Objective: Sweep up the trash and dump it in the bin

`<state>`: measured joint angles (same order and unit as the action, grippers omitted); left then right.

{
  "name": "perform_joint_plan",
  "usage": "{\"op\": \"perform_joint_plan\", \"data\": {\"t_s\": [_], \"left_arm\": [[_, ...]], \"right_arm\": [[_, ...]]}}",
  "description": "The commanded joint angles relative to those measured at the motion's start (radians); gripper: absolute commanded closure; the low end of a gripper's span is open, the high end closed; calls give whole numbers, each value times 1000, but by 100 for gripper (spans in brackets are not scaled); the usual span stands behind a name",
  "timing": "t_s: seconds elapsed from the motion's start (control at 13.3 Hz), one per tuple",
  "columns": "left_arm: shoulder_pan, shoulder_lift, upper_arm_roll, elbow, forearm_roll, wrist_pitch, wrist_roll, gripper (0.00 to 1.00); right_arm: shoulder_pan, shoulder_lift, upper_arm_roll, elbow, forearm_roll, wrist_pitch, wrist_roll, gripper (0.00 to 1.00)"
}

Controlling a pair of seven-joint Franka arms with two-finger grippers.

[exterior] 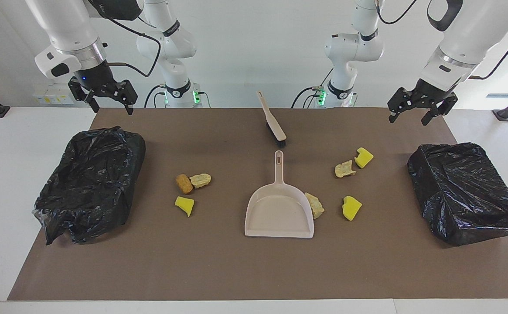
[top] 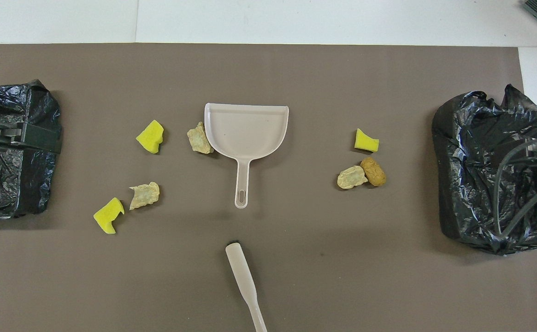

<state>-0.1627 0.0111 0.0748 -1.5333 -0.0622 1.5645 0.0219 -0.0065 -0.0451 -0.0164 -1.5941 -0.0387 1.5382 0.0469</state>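
The trash is several spongy chunks on the brown mat. An orange-brown oval [exterior: 184, 183], a beige lump [exterior: 200, 180] and a yellow wedge [exterior: 185, 205] lie toward the right arm's end. A beige lump [exterior: 315, 205] touches the beige dustpan [exterior: 279, 212]. Two yellow wedges [exterior: 351, 208] [exterior: 363, 157] and another beige lump [exterior: 344, 169] lie toward the left arm's end. One bin lined with a black bag [exterior: 91, 185] stands at the right arm's end, a second bin [exterior: 467, 192] at the left arm's. My right gripper [exterior: 110, 104] and left gripper [exterior: 408, 118] hang open and empty above the mat.
The brush [exterior: 274, 124] lies on the mat between the dustpan's handle and the robots, bristles toward the dustpan. White tabletop [exterior: 1, 174] borders the mat [exterior: 236, 270] on all sides but the robots'.
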Motion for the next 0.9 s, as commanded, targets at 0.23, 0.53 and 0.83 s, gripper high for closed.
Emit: {"op": "perform_joint_plan", "data": {"t_s": [0.23, 0.53, 0.83], "left_arm": [[9, -5, -4, 7, 12, -18, 13, 0], [9, -5, -4, 7, 12, -18, 13, 0], [9, -5, -4, 7, 12, -18, 13, 0]], "right_arm": [[-7, -16, -2, -15, 22, 16, -21, 0], [8, -41, 3, -69, 23, 20, -33, 0], [13, -3, 16, -69, 42, 94, -22, 0]]}}
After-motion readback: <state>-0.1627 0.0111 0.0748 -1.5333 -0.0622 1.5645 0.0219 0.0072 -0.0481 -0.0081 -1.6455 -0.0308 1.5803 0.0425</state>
